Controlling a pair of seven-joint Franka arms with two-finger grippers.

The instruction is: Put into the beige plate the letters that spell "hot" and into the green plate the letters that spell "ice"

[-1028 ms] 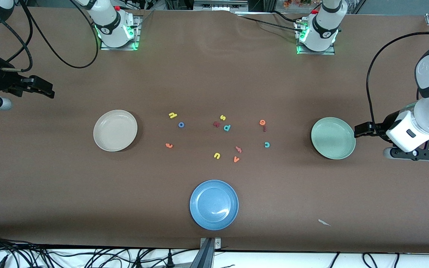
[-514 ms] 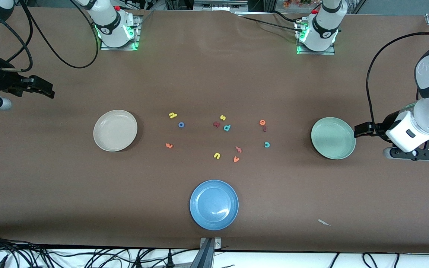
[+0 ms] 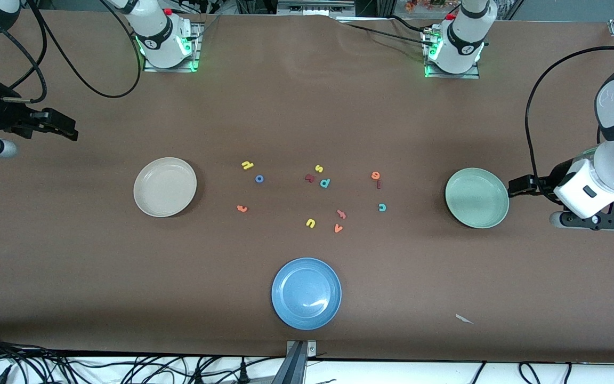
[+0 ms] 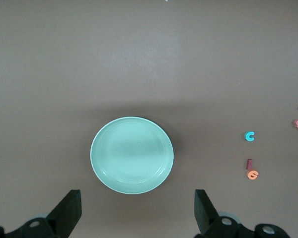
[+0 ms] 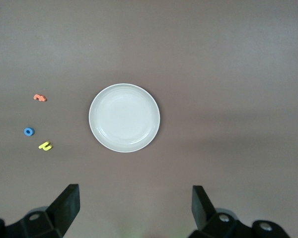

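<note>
Brown paper covers the surface (image 3: 296,117), which bears everything else. Both arms wait at its ends: the left tool (image 3: 520,186) hangs spread wide and empty just beside the green plate (image 3: 476,198), the right tool (image 3: 56,127) equally wide and empty up over bare paper near the beige plate (image 3: 164,186), probably so each serves its own plate. Nearest the front camera sits a blue plate (image 3: 306,293), no part of the job. Between the two target plates lie the letters: yellow h (image 3: 247,165), blue o (image 3: 259,178) and orange t (image 3: 241,208) toward the beige plate; orange e (image 3: 375,175), dark red i (image 3: 378,184) and teal c (image 3: 382,207) toward the green one. None is in a plate yet.
</note>
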